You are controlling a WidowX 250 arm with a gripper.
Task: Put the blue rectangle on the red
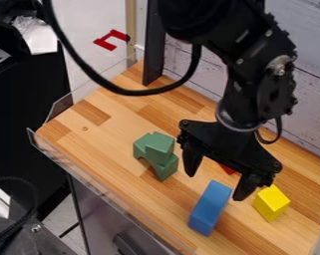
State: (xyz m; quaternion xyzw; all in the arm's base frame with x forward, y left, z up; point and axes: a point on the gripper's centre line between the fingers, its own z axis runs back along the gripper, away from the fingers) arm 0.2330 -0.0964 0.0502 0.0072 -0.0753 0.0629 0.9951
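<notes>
Right, I'm at the picking-up step, I judge: the gripper [215,183] has its jaws spread wide with nothing between them. From it, the blue rectangle [210,208] lies on the wood at six o'clock; the red block [227,169] peeks out at one, partly hidden. Next I'd align over the blue and lower. I can read no labels on the blocks.
</notes>
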